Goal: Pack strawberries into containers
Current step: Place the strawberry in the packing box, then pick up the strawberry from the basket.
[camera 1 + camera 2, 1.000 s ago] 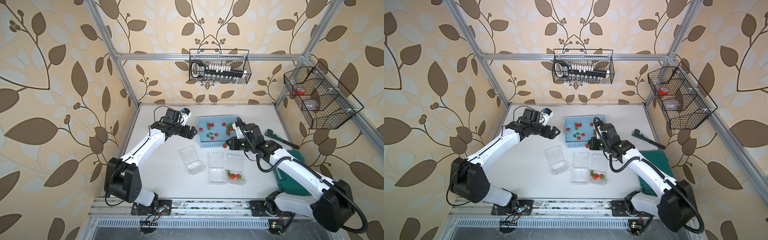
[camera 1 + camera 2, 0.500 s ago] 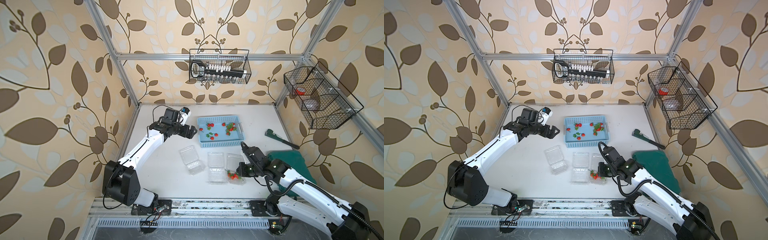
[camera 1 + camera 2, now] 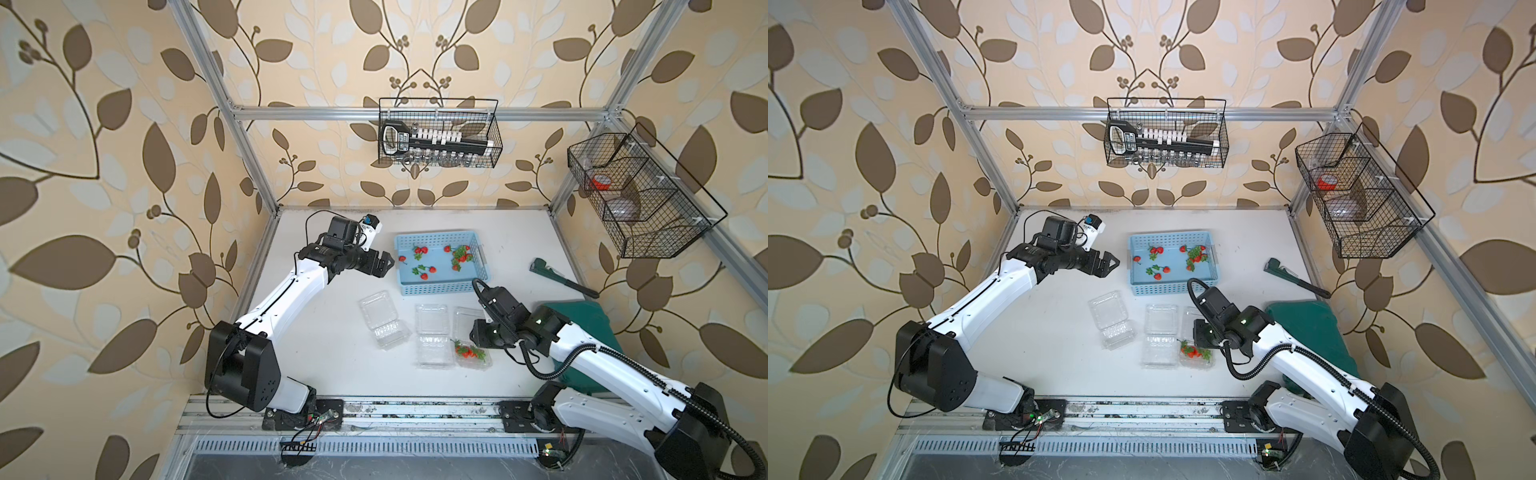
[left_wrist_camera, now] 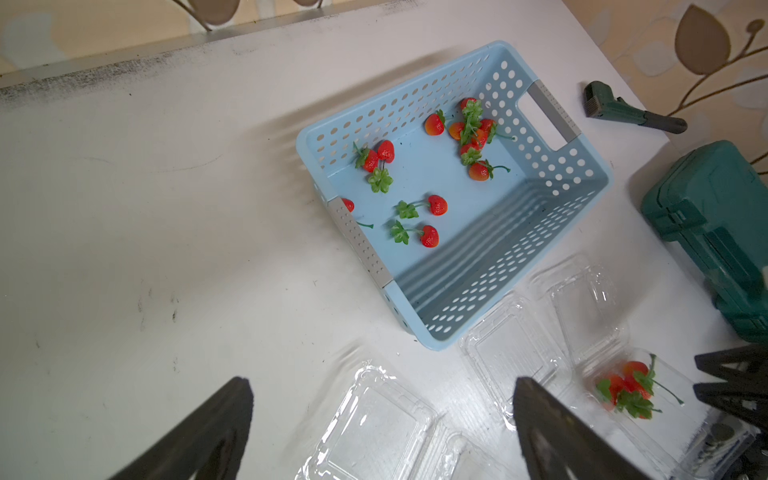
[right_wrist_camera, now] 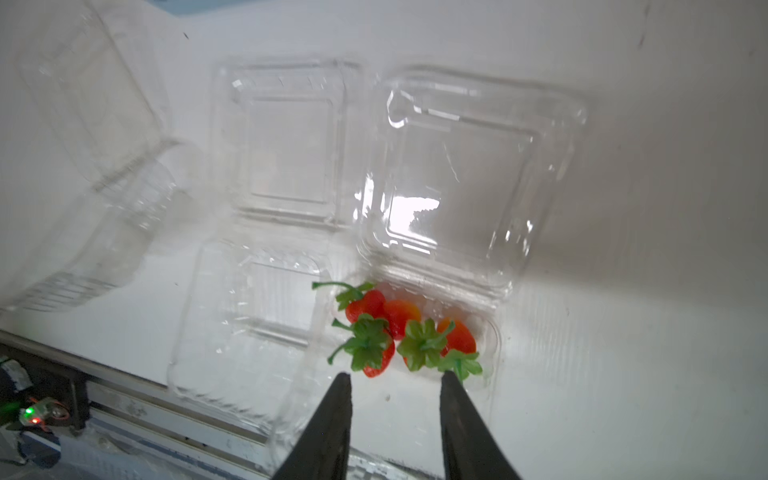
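Several strawberries (image 3: 423, 250) lie in the light blue basket (image 3: 440, 286), also seen in the left wrist view (image 4: 437, 205). Three clear containers stand open in front of it: left (image 3: 382, 320), middle (image 3: 432, 332), right (image 3: 465, 322). The right container holds several strawberries (image 3: 467, 352) (image 5: 399, 324); the other two hold none. My right gripper (image 3: 477, 336) (image 5: 395, 374) hovers over that right container, jaws open with nothing between them, tips just short of the berries. My left gripper (image 3: 384, 266) (image 4: 380, 382) is wide open beside the basket's left end, holding nothing.
A green wrench (image 3: 565, 282) lies at the right of the table and a dark green case (image 3: 582, 324) sits under the right arm. Wire baskets hang on the back wall (image 3: 438, 133) and right wall (image 3: 640, 195). A metal rail (image 3: 415, 409) runs along the front edge.
The right arm swung from the basket to the right container and its jaws opened from shut; that container's berries now lie just off its tips. The left arm barely moved.
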Motion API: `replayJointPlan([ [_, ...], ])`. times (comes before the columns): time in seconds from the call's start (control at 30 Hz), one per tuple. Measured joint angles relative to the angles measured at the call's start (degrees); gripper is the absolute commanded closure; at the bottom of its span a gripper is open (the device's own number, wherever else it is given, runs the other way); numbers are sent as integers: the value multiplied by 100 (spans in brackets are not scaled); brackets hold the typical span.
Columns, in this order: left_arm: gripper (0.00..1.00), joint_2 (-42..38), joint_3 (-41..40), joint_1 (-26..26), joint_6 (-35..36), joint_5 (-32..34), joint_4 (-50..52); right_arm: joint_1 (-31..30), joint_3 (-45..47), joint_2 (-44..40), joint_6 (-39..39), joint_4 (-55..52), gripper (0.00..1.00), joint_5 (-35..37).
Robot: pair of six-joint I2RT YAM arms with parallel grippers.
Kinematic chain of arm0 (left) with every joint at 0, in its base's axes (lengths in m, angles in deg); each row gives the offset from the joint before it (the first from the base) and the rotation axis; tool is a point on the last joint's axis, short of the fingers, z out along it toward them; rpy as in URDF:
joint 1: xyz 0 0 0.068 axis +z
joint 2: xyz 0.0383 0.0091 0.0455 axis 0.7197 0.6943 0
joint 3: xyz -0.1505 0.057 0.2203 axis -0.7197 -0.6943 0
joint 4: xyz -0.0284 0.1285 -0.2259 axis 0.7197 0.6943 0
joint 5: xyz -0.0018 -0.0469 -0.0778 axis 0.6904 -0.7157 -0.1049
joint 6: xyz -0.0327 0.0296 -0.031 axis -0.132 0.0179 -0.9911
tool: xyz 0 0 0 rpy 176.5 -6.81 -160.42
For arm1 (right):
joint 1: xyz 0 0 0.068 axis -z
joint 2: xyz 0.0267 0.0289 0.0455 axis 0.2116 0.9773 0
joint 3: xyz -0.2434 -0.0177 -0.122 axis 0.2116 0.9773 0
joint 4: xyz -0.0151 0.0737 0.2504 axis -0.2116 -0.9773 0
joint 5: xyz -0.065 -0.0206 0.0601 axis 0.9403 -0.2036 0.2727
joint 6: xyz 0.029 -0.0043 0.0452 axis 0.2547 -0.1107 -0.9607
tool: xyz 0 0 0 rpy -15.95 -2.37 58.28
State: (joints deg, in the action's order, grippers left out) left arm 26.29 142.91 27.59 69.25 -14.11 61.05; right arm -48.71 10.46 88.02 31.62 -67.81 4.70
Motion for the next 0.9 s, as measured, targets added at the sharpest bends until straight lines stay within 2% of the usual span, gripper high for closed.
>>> replayJointPlan([
  [0.2, 1, 0, 0, 0, 0, 2, 0, 669, -975, 824, 542, 654, 64, 79],
  [0.53, 1, 0, 0, -2, 0, 7, -2, 1373, -3187, 3989, 1427, 1749, 63, 13],
  [0.73, 1, 0, 0, 0, 0, 9, -4, 1722, -4693, 5541, 1917, 1799, 63, 186],
  [0.9, 1, 0, 0, 0, 0, 15, -4, 1738, -5827, 6413, 2393, 1563, 63, 299],
])
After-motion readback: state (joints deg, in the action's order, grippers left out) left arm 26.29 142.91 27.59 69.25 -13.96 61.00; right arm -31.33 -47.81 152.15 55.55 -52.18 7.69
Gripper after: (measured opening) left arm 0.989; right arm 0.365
